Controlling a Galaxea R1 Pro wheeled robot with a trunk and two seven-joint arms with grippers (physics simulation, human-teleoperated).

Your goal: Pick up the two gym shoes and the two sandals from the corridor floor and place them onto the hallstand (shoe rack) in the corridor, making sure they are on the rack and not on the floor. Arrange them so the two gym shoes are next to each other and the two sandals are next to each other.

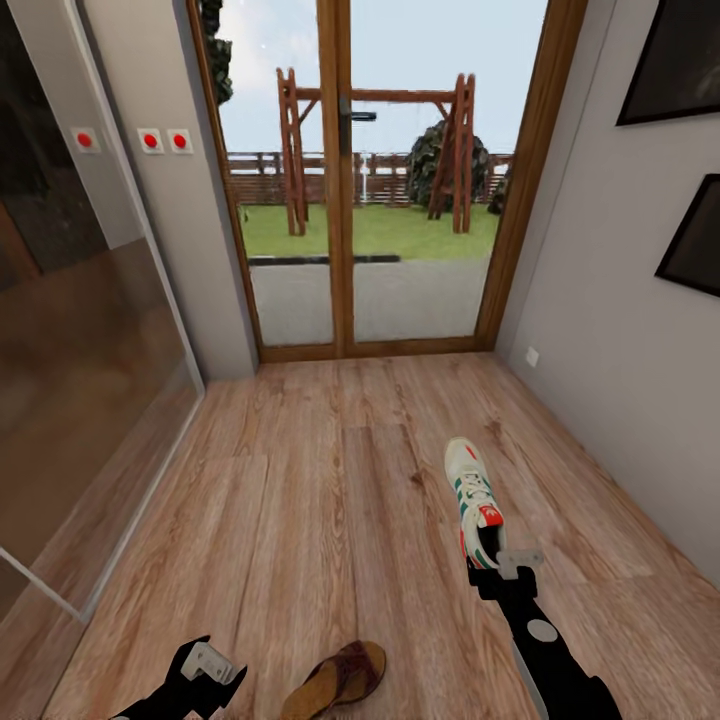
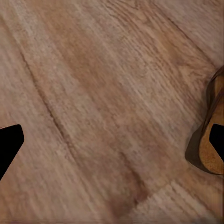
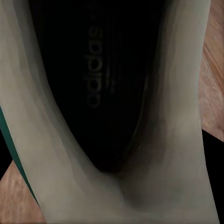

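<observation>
A white gym shoe (image 1: 472, 492) with green stripes and a red tongue label points away from me over the corridor floor (image 1: 330, 470). My right gripper (image 1: 497, 562) is shut on its heel. The right wrist view looks down into the gym shoe's dark insole (image 3: 98, 79) and cream heel collar (image 3: 154, 186). Whether the sole touches the planks I cannot tell. One brown sandal (image 1: 340, 677) lies on the floor near my base. My left gripper (image 1: 207, 668) hovers just left of it, open and empty. In the left wrist view its fingers (image 2: 9, 144) stand wide apart, the sandal (image 2: 211, 140) beside one tip.
A wood-framed glass double door (image 1: 340, 200) closes the corridor's far end. A glossy sliding panel (image 1: 80, 360) lines the left side. The grey right wall (image 1: 610, 330) carries dark picture frames (image 1: 692, 245) and a socket (image 1: 532, 356).
</observation>
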